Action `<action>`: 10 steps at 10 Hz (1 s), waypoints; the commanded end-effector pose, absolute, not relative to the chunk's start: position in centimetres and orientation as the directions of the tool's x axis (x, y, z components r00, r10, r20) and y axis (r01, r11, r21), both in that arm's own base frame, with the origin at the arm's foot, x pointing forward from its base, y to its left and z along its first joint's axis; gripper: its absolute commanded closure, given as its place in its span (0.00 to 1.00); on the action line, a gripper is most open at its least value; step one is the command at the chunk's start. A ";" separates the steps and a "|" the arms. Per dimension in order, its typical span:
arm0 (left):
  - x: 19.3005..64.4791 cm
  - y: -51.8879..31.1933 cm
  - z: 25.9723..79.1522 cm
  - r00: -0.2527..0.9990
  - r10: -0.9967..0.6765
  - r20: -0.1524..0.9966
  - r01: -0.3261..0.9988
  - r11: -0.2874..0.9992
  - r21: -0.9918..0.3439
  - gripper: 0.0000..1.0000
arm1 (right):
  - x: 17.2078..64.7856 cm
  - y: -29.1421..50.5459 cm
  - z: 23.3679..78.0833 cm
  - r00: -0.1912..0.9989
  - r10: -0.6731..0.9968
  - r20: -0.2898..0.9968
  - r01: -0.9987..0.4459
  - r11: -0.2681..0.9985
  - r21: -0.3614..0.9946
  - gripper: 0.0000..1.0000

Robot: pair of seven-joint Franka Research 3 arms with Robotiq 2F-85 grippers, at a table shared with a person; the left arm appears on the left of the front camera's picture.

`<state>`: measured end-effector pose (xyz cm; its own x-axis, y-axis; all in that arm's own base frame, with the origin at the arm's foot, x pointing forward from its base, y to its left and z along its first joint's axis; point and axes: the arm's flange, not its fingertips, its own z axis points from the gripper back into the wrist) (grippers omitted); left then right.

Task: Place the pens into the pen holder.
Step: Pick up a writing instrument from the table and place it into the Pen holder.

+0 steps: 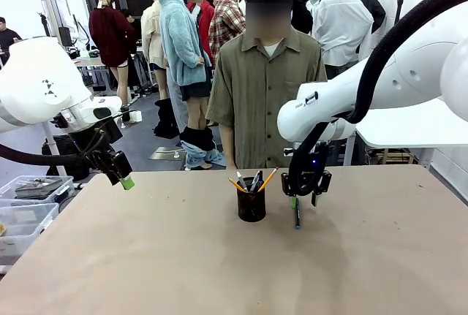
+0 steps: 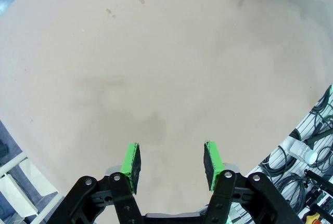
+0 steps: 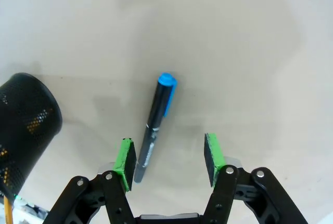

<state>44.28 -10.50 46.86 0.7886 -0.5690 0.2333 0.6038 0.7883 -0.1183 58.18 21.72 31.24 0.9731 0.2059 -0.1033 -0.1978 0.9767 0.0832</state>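
The black mesh pen holder (image 1: 251,204) stands mid-table with orange pencils and a few other pens sticking out; it also sits at the left edge of the right wrist view, pen holder (image 3: 23,125). A dark pen with a blue cap (image 3: 155,122) lies flat on the table just right of the holder, pen (image 1: 297,215). My right gripper (image 3: 169,159) hovers right over it, open, its near end lying close to the left pad (image 3: 126,161). My left gripper (image 2: 171,164) is open and empty above bare table at the left, left gripper (image 1: 124,180).
A person in an olive shirt (image 1: 263,96) stands at the far edge behind the holder. Clear plastic bins (image 1: 25,209) sit off the table's left side. Cables (image 2: 307,167) hang past the table edge in the left wrist view.
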 end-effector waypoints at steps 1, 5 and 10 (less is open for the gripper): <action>44.2 -10.4 46.9 0.790 -0.570 0.228 0.602 0.791 -0.109 0.36 | 59.0 22.4 30.7 0.977 0.198 -0.076 -0.195 0.980 0.044 0.33; 44.2 -10.4 46.9 0.790 -0.570 0.228 0.602 0.791 -0.109 0.36 | 59.2 22.9 29.7 0.977 0.192 -0.097 -0.191 0.981 0.023 0.33; 44.2 -10.4 46.9 0.790 -0.570 0.228 0.602 0.791 -0.109 0.36 | 58.9 23.0 29.2 0.972 0.218 -0.092 -0.216 0.976 0.028 0.68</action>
